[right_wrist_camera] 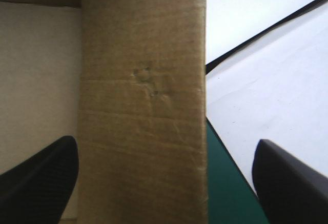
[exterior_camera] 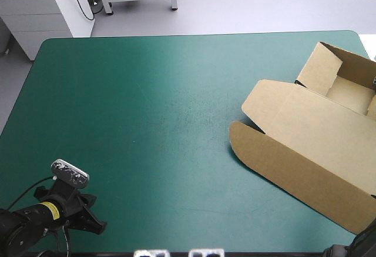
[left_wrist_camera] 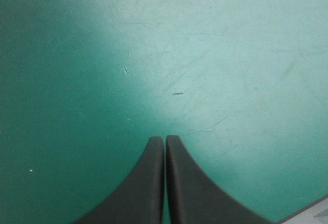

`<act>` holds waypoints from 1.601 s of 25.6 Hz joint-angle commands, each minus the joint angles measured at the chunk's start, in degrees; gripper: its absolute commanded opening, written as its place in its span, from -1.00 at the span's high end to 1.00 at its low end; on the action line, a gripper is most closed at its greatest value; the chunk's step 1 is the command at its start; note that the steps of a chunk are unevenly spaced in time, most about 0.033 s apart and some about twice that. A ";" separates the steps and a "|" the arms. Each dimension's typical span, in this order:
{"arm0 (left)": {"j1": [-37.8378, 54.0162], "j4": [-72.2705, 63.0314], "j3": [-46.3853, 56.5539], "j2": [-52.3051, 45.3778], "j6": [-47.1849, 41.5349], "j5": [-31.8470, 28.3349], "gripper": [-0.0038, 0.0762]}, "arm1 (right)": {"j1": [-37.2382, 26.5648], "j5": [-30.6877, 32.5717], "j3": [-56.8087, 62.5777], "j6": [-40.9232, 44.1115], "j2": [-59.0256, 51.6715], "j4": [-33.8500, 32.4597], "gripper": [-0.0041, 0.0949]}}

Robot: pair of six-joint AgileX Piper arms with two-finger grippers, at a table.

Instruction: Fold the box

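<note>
Within the right end effector point(right_wrist_camera: 164, 143) (parted) stands the box point(right_wrist_camera: 143, 80).

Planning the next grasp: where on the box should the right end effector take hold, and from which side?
Likely the brown panel of the box between the fingers of the open right end effector: thin, with a free edge to pinch. Come from the right side of the table, where the box lies.

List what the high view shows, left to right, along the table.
left gripper → bare teal-green cover → box, partly folded, at the table's right edge.
</note>
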 commanded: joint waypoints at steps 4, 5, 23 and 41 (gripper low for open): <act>-0.11 -0.35 -1.40 0.19 -0.54 -4.10 0.92 | 0.44 -0.90 -1.66 -6.10 -8.31 11.58 0.51; -0.11 -0.35 -1.40 0.19 -0.54 -4.25 0.92 | 0.59 0.03 -1.66 -9.11 -9.36 17.36 0.96; -0.11 -0.75 -1.40 0.19 -1.17 -5.17 0.92 | 27.75 -0.75 9.51 -19.68 -23.09 26.23 0.93; -0.11 -6.35 -0.57 0.19 -0.94 -9.55 0.92 | 36.69 -8.83 49.73 -23.53 -56.22 26.99 0.93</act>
